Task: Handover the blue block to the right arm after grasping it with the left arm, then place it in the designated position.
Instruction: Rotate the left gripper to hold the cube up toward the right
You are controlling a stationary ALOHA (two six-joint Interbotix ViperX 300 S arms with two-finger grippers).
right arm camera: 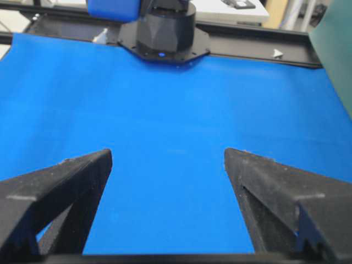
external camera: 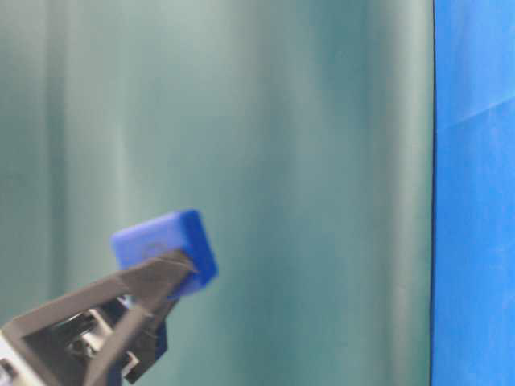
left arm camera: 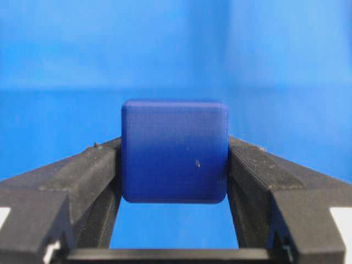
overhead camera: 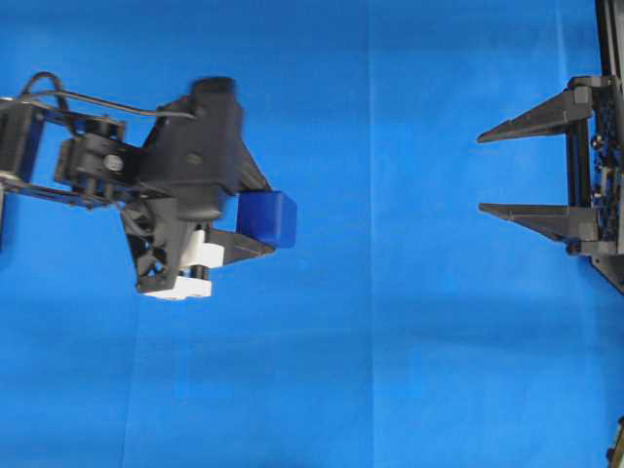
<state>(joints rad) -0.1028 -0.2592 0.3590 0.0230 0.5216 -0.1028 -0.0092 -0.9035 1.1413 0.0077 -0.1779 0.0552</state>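
Step in hand, as I read it: grasp is done, handover not yet made. The left end effector (overhead camera: 255, 226) sits left of centre in the overhead view, clamped on the blue block (overhead camera: 266, 216); the block pokes out toward the right of frame, between the finger tips. The right end effector (overhead camera: 497, 171) waits at the right edge, jaws spread wide w/ nothing between them, well apart from the block across bare blue cloth (overhead camera: 390, 341) on the worktop.

Next move, prob.: the left arm carries the block rightward until it lies in the gap of the right jaws, or the right arm reaches in to meet it. The right fingers need free faces of the cube to close on, since the left fingers already cover two sides. Left should let go only after the right has a firm hold; else the block drops.

What each view adds:
- Left wrist view: cleanest proof of the grip. Block (left arm camera: 174, 151) is square-on, both black fingers (left arm camera: 91, 176) pressed flat to its sides, cloth visible below it.
- Table-level view: block (external camera: 166, 249) is lifted clear, seen tilted against a green backdrop (external camera: 282, 121); overhead can't show height.
- Right wrist view: the two right fingers (right arm camera: 60, 192) stand apart, low in frame; at the top edge a blue shape shows by a black robot base (right arm camera: 165, 33), likely the block, but it's cropped.
- Only the overhead shows both end effectors at once and the gap betw. them.
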